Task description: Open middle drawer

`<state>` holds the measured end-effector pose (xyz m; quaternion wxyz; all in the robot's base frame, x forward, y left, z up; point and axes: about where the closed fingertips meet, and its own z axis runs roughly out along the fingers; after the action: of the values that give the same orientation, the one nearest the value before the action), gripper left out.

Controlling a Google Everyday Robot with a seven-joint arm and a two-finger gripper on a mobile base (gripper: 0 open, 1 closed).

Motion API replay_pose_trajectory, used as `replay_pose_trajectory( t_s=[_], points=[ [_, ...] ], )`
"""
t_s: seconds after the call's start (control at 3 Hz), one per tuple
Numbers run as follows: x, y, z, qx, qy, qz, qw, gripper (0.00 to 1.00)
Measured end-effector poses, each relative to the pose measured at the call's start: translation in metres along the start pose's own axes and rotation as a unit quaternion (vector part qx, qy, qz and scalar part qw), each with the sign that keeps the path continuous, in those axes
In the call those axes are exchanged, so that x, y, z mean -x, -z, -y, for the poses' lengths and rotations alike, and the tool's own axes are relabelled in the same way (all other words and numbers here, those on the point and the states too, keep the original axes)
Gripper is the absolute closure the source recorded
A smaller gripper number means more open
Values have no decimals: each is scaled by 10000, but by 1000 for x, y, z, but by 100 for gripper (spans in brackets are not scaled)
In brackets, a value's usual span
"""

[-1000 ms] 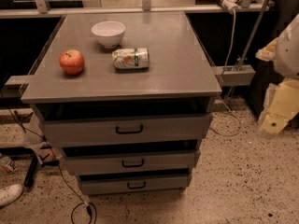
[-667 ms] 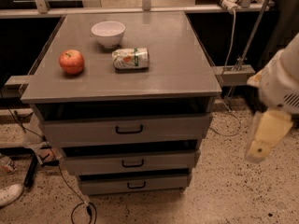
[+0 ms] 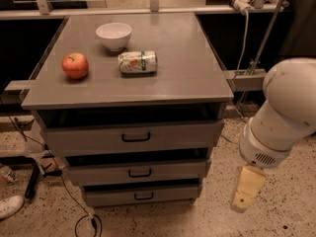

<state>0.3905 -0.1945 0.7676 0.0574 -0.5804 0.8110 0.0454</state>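
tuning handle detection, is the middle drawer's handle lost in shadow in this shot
Camera view: no; the light is dim and warm, with dark shadow bands above the drawers, but the middle drawer handle stands out on its grey front; the gripper hangs low at right, lit.

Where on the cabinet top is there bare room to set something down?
The right half of the cabinet top, from the can to the right edge, is bare; so is the front strip. The bowl, apple and can crowd the left. The hand hangs beside the cabinet, right of the middle drawer.
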Motion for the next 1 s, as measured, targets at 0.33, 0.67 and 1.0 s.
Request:
replay_pose_trajectory(
  t_s=[0.33,0.67,1.0],
  points=[
    [-2,-5,-2,49,-7,-15,10000,0],
    [0,-20,-9,193,16,45,9998,0],
    [14,-63,-22,511,-21,120,9986,0]
  ],
)
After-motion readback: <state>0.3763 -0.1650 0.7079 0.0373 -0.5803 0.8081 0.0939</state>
